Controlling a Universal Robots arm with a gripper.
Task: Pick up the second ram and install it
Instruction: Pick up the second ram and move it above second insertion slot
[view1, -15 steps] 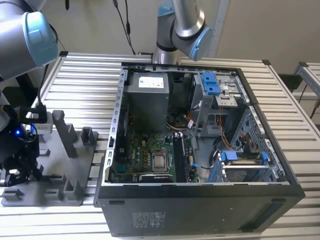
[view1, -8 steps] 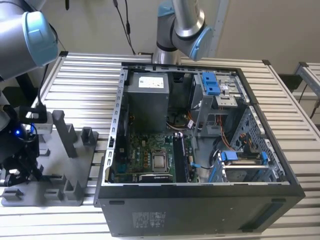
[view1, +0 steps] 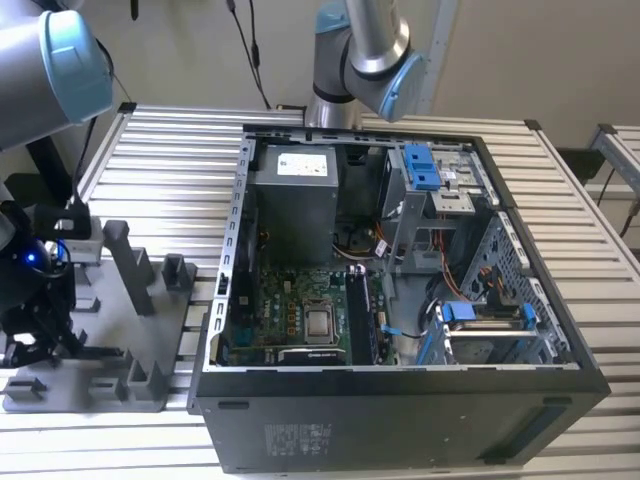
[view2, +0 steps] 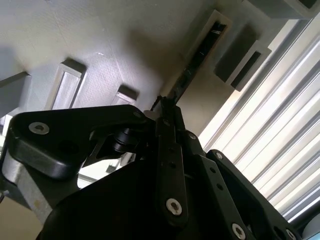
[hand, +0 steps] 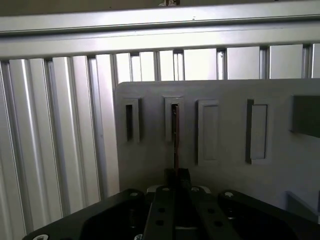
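Observation:
The second ram (hand: 176, 142) shows edge-on as a thin dark strip in both wrist views. It runs from a narrow slot (hand: 173, 117) in the grey holder plate (hand: 225, 165) to my fingertips. My gripper (hand: 176, 175) is shut on the near end of the stick. In the second wrist view the same strip (view2: 192, 67) leads from the slot to the gripper (view2: 164, 114). In the exterior view the gripper (view1: 40, 335) hangs low over the grey holder (view1: 110, 375) at the exterior view's left, beside the open computer case (view1: 400, 400).
The case lies open on a slatted metal table (view1: 170, 160), with the motherboard (view1: 290, 315), dark memory slots (view1: 360, 315), a power supply (view1: 295, 200) and blue drive clips (view1: 420, 165) inside. Upright grey blocks (view1: 130, 265) stand on the holder. A second robot arm (view1: 360, 50) stands behind the case.

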